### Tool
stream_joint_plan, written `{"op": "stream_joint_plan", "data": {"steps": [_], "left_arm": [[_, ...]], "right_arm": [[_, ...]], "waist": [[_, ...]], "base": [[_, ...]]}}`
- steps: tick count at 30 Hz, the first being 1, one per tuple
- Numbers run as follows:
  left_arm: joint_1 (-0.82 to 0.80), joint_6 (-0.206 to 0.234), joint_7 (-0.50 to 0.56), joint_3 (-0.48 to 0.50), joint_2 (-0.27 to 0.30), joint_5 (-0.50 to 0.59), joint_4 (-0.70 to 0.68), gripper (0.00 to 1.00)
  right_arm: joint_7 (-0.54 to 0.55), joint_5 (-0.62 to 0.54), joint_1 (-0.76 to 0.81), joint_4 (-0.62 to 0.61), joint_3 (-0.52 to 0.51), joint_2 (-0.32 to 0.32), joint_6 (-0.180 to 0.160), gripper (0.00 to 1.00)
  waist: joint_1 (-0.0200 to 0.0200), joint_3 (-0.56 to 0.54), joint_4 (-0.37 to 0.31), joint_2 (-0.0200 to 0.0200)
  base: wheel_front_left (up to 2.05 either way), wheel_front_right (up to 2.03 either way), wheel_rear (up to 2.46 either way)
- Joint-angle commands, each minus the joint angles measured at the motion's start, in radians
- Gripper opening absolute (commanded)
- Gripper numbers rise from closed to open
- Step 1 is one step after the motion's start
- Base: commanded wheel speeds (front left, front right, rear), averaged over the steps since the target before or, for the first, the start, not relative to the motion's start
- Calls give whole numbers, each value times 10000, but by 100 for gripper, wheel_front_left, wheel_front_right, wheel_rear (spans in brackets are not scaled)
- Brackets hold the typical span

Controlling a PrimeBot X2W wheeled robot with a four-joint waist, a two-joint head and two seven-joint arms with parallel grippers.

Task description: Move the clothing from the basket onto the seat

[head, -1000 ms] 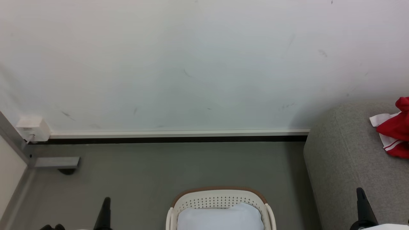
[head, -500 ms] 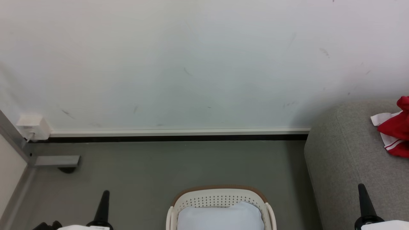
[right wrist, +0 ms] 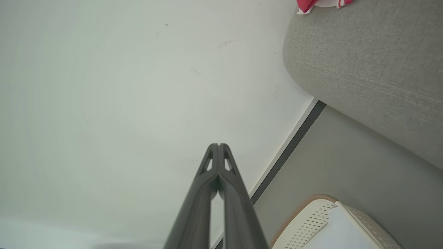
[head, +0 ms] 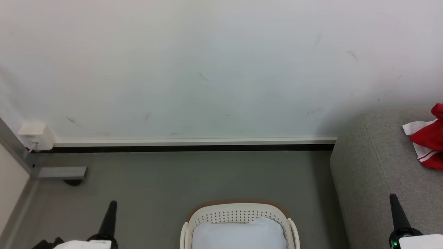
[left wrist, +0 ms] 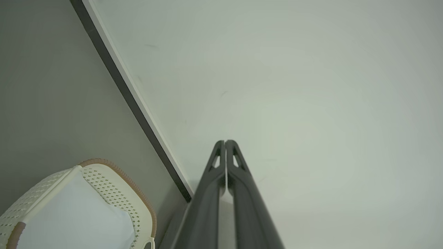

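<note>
pale, lightly scuffed wall (head: 207, 69) takes up the upper half of the head view and meets a grey floor (head: 166, 183) along a white skirting strip (head: 193, 141) with a dark line beneath it. a small white box (head: 36, 136) sits at the foot of the wall on the far left.

the basket (head: 238, 211) stands on the floor at the bottom centre, brown woven rim toward the wall, with a plain pale cushion (head: 238, 235) lying inside it. the seat (head: 373, 166) rises on the right, its rounded end close to the wall, a strip of floor between it and the basket. the clothing (head: 429, 141) lies crumpled on top of the seat at the right edge of the view, red with a white panel and striped trim, partly cut off by the frame.

the left gripper (head: 112, 205) hangs over the floor left of the basket; in its wrist view its fingers (left wrist: 207, 193) press together at the tips with nothing between them. the right gripper (head: 392, 197) stands in front of the seat's side, its fingers (right wrist: 235, 200) likewise closed together and empty, apart from the clothing.
</note>
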Motion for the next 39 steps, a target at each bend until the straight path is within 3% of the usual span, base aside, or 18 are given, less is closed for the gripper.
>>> {"op": "stream_joint_plan", "data": {"steps": [1,39], "left_arm": [[-201,-77,54,46,42,-234,-113,0],[-511,-280,813,355,19,-3019,-319,0]], "right_arm": [[46,189,-158,-116,-39,-116,-16,0],[786,3063,-380,-375,-255,-131,-22,0]], "waist": [[-1,4,2,0],[-1,173,49,0]], "base": [[0,0,0],[0,0,0]]}}
